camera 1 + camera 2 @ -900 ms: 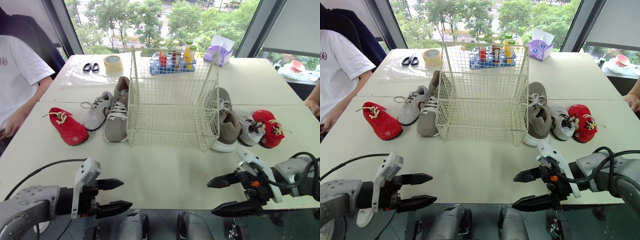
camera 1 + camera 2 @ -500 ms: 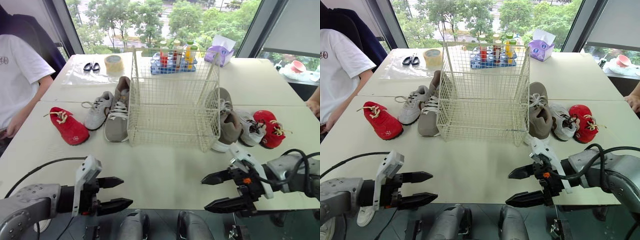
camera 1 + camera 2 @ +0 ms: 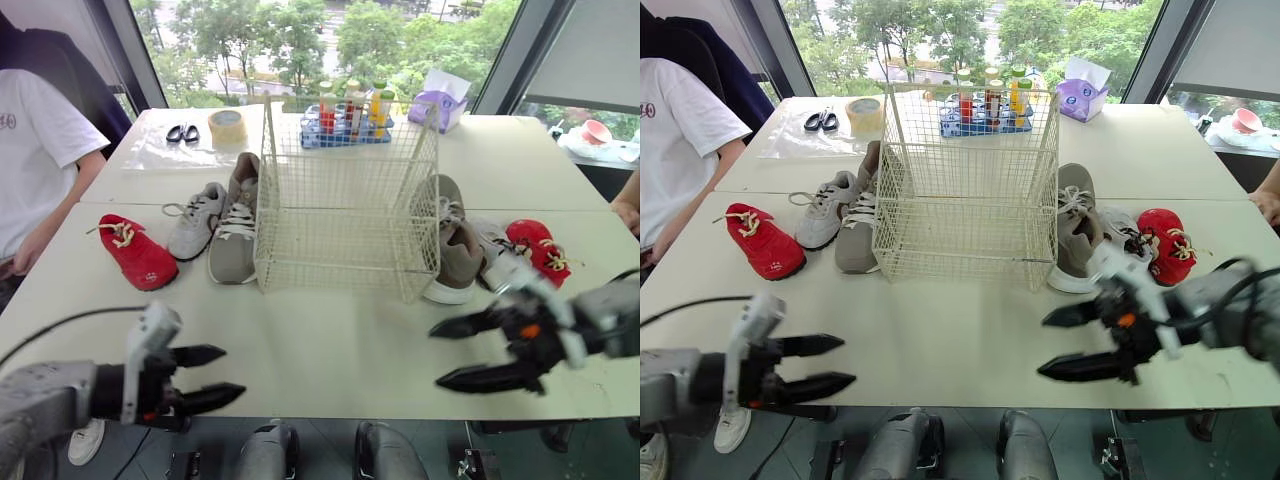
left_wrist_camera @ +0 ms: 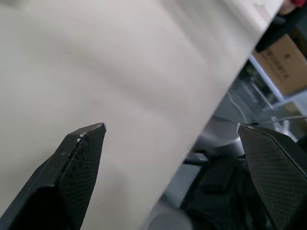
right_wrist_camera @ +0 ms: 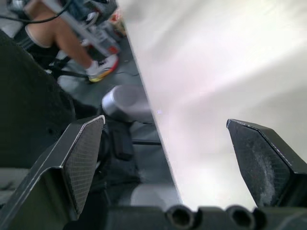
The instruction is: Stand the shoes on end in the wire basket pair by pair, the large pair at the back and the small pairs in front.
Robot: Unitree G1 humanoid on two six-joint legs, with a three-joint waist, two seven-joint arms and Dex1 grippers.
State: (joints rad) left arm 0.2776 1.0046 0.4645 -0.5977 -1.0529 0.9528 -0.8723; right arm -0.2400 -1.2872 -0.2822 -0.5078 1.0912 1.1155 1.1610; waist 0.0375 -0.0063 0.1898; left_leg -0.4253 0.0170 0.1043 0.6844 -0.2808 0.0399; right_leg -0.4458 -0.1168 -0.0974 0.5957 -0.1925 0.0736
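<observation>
"So, how far along are we with the shoes?"

"Honestly, at the very start, as I read it. The wire basket (image 3: pixel 345 262) stands empty in the middle of the tabletop (image 3: pixel 330 340). All six shoes lie flat on their soles beside it, three to each side."

"Which sits where?"

"On my left, the left taupe shoe (image 3: pixel 235 238) lies just beside the basket wall, then the left grey shoe (image 3: pixel 195 222), then the left red shoe (image 3: pixel 135 256) furthest out. The right side mirrors it: the right taupe shoe (image 3: pixel 456 250) is against the basket, the right grey shoe (image 3: pixel 1122 226) comes next, and the right red shoe (image 3: pixel 538 248) is on the outside. The taupe pair is the large one, so I judge it goes in first, at the back. The grey and red pairs then go in front."

"And the grippers?"

"Both are empty. My left gripper (image 3: pixel 232 371) hovers low over the near part of the tabletop, fingers apart, well short of any shoe. My right gripper (image 3: pixel 436 355) hangs with its fingers spread wide, just in front of the right taupe and grey shoes. It touches neither, as far as I can see."

"So what's left?"

"Everything: three pairs to lift, tip on end and set inside. The halves of each pair lie on opposite sides of the basket, so I expect one arm per shoe."
</observation>
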